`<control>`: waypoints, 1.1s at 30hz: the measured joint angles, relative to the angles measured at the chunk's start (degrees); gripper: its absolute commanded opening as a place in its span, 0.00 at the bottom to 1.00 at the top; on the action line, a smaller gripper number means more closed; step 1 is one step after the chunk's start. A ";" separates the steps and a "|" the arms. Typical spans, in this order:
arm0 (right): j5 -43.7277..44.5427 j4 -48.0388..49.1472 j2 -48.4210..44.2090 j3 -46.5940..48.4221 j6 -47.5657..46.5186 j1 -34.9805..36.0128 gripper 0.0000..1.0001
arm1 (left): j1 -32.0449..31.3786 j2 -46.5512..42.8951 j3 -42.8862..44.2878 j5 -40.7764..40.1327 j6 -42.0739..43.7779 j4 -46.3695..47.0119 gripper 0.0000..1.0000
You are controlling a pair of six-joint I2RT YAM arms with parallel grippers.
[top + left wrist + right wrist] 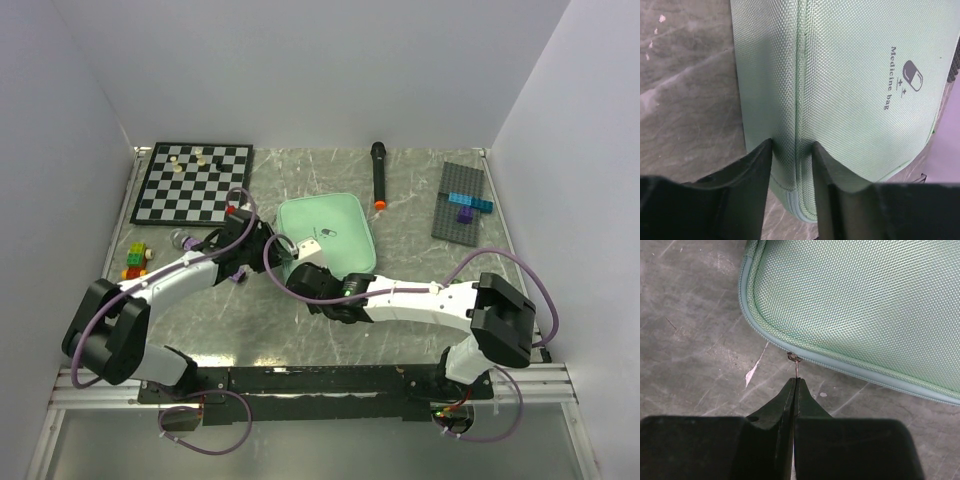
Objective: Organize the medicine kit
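Closed medicine kit (330, 230), mid-table, braced for unzipping.
My right gripper (795, 382) is shut on the thin zip pull (797, 366); my left gripper (791, 150), half-open, is closing on the rim. Tugging askew could slip the pull free.

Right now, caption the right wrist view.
Right fingers pinch the zipper pull at a corner of the green case.
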 measured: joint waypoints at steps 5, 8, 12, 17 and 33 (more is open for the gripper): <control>0.59 -0.17 0.00 0.00 0.26 0.00 0.00 | -0.04 1.25 1.18 -0.79 0.22 -0.92 0.01; 1.55 -0.55 0.00 -0.02 0.94 0.02 0.00 | -0.24 1.90 2.73 -1.36 0.63 -2.73 0.01; 2.91 -0.92 -1.44 -1.49 2.82 -0.28 0.00 | -0.17 2.64 3.58 -1.33 0.79 -3.61 0.01; 2.69 -2.36 -8.57 -8.04 8.13 -5.90 0.00 | 0.17 2.97 3.58 -0.74 0.79 -2.93 0.01; -5.99 2.56 -22.03 -19.56 14.53 -28.94 0.00 | 2.40 4.35 3.28 2.67 0.79 0.90 0.01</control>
